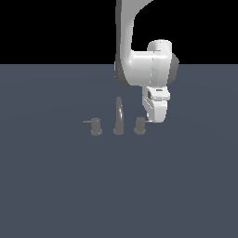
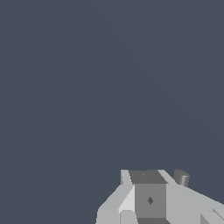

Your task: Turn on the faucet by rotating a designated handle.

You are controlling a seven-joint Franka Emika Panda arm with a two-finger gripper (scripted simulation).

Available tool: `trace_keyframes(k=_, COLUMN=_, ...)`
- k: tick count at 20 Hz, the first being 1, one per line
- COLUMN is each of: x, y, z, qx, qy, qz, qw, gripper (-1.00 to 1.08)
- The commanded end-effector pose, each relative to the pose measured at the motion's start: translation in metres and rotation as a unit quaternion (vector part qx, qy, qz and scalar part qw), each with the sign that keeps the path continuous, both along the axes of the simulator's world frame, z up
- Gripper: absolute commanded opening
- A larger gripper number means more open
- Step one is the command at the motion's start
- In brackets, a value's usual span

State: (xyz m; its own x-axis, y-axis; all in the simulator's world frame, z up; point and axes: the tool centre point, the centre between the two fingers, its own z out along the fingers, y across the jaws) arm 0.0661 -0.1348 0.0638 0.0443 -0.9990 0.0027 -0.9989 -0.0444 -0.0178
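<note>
Three dull-grey metal pieces on a flat slate-blue desk [image 1: 56, 186]: the faucet [image 1: 118, 118], made up of a tall slim curved spout [image 1: 119, 116] at the middle and a short cylindrical knob to either side. Untextured surfaces throughout, plain simulator shading. Toward the exterior view's left, the twin knob [image 1: 96, 126] with a thin straight lever pointing further left. Toward the exterior view's right, the handle [image 1: 140, 125], a stubby cylinder just beside the spout; lever barely visible, mostly hidden behind the white, blocky gripper [image 1: 157, 120] hanging right next to it. Smooth white arm shell with a darker grey joint cap above, cut off by the upper edge. Fingertips hard to make out in the exterior view; contact with the handle or lever impossible to confirm. In the wrist view, only grey and white angular gripper [image 2: 150, 199] housing at the edge, a small grey cylinder [image 2: 181, 177] peeking past it, otherwise bare desk. Fingers not shown clearly in either view, so no telling whether spread or closed, nor whether anything is held.
</note>
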Motion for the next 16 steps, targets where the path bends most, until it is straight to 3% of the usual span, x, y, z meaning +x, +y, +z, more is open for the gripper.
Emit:
trace_keyframes(k=1, x=-0.012, y=0.001, z=0.000, qx=0.001, qy=0.006, qz=-0.001, qw=1.0000, gripper=-1.00)
trace_keyframes(k=11, x=-0.043, y=0.002, z=0.000, qx=0.001, qy=0.009, qz=-0.003, qw=1.0000, gripper=-1.00)
trace_keyframes(k=13, x=-0.037, y=-0.006, z=-0.001, qx=-0.002, qy=0.003, qz=-0.007, qw=1.0000, gripper=-1.00)
trace_keyframes(k=16, x=-0.044, y=0.005, z=-0.001, qx=-0.001, qy=0.005, qz=-0.006, qw=1.0000, gripper=-1.00)
